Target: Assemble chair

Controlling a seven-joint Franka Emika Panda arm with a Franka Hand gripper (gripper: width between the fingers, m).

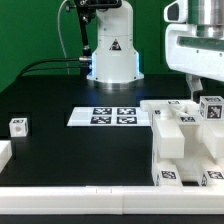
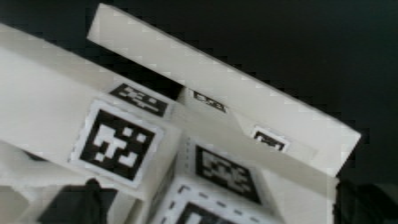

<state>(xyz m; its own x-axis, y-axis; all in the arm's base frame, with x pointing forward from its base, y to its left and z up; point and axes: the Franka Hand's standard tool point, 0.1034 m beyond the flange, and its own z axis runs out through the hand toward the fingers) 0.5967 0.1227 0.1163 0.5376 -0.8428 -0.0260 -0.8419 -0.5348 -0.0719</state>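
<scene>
Several blocky white plastic chair parts (image 1: 182, 140) cluster at the exterior view's right on my matte black table (image 1: 60, 150), beneath the gripper (image 1: 196, 88). Wrist view: tagged flat slabs (image 2: 196, 90) fill the frame; finger spread I cannot tell.

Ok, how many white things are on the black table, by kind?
Marker board: 1
Loose chair pieces, the exterior view's left: 1
Bunched pile of chair pieces, uncountable singly: 1
Total: 3
</scene>
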